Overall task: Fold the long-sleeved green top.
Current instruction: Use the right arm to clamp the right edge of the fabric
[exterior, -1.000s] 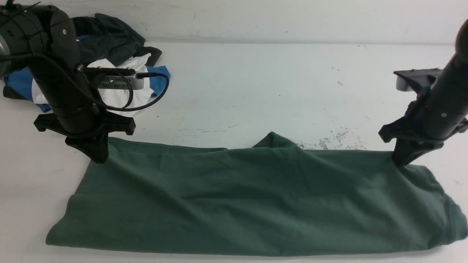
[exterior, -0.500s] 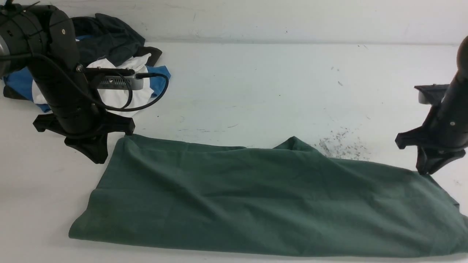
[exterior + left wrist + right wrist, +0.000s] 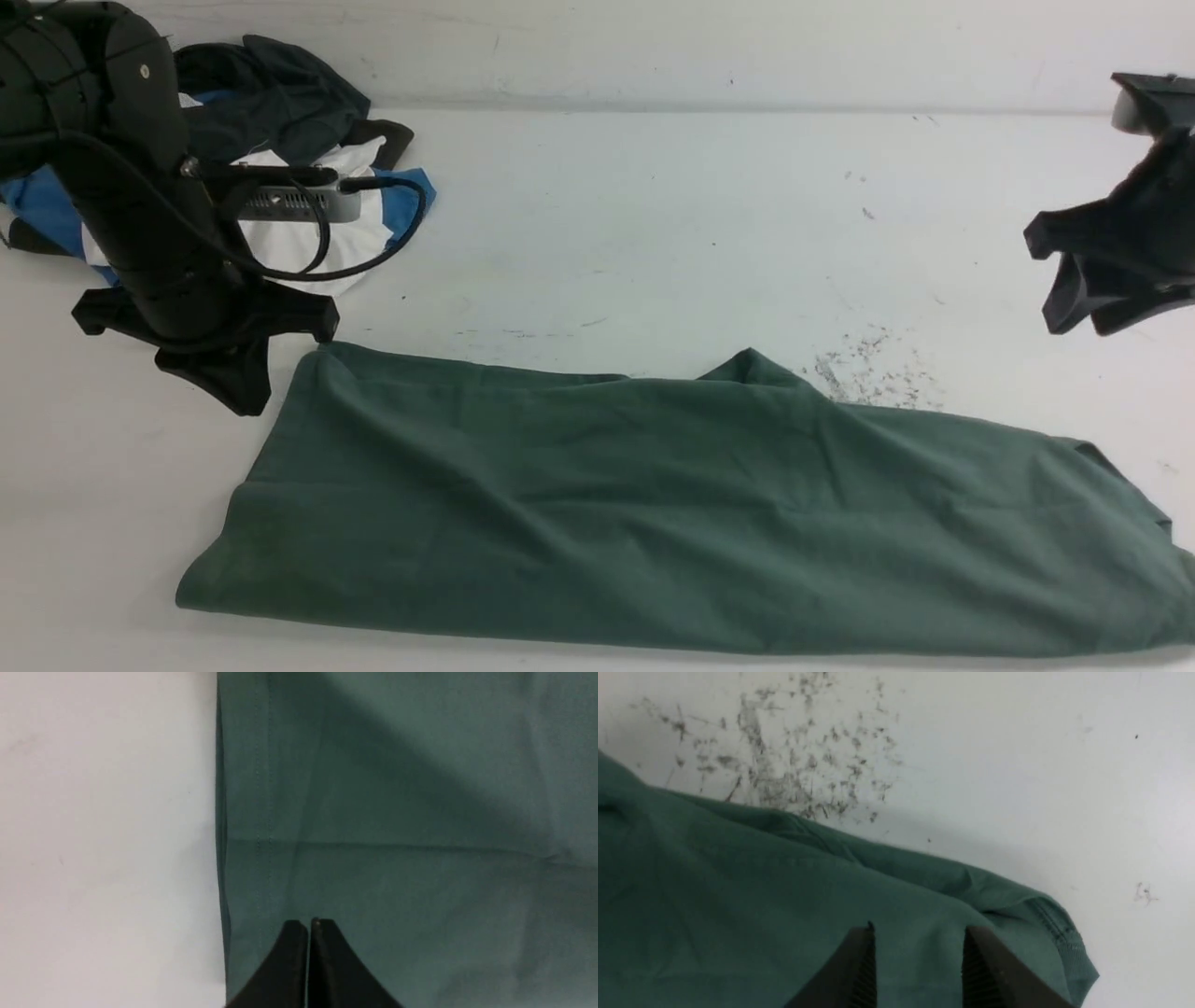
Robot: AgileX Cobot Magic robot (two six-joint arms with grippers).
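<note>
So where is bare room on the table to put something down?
The widest bare patch of table lies between the green top and the back wall, from the pile of clothes to the right gripper. Crowded: the far left corner, with pile and left gripper; the top fills the near edge.

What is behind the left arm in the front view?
A heap of clothes: dark, white and blue garments. The left arm hides the heap's middle, so anything else there cannot be seen.

White tabletop against a pale wall.
Dark speckled scuffs mark the surface right of centre; lighting is soft, even.
</note>
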